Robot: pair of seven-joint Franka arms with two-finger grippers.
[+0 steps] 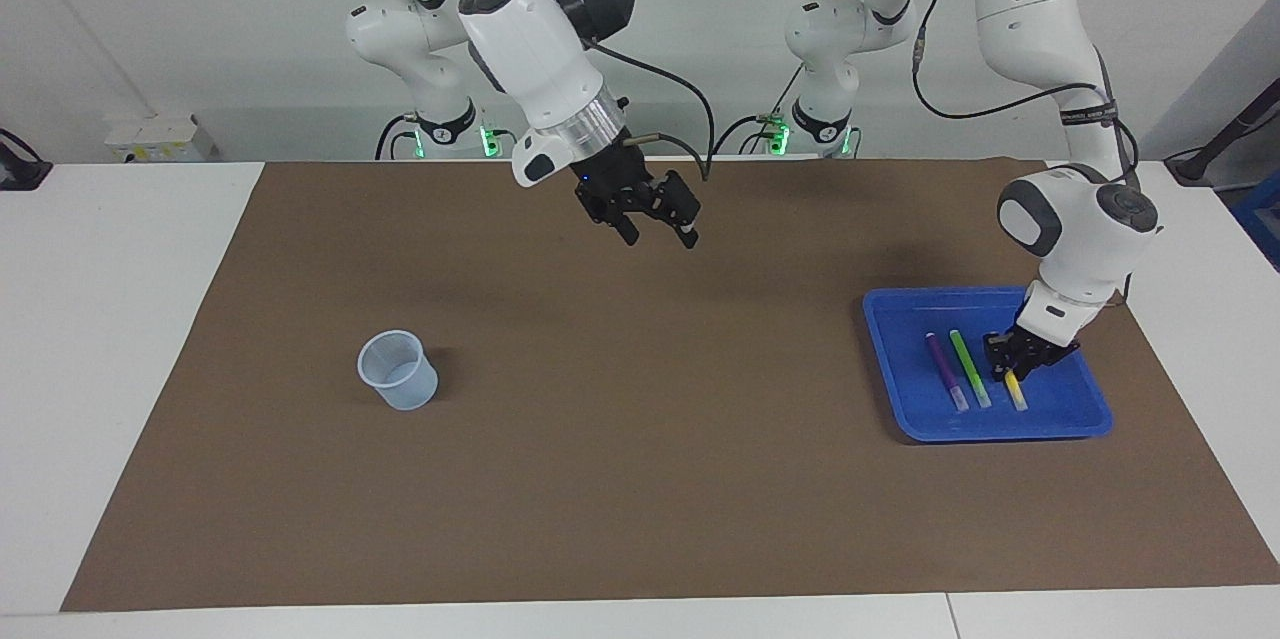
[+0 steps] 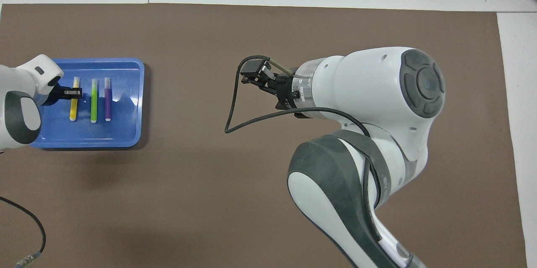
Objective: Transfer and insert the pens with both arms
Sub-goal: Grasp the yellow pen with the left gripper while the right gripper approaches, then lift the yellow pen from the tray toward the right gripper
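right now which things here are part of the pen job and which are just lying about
Part of the job:
- yellow pen, green pen, purple pen in the blue tray
- left gripper, down on the yellow pen
- right gripper, open over the mat
- clear cup

Lying about:
- white box at the table's edge

Blue tray [image 1: 890,389] w/ purple [image 1: 944,369], green [image 1: 968,365], yellow [image 1: 1016,391] pens; brown mat [image 1: 640,479].

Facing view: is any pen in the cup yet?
No, the cup holds no pen; purple, green and yellow pens all lie in the blue tray.
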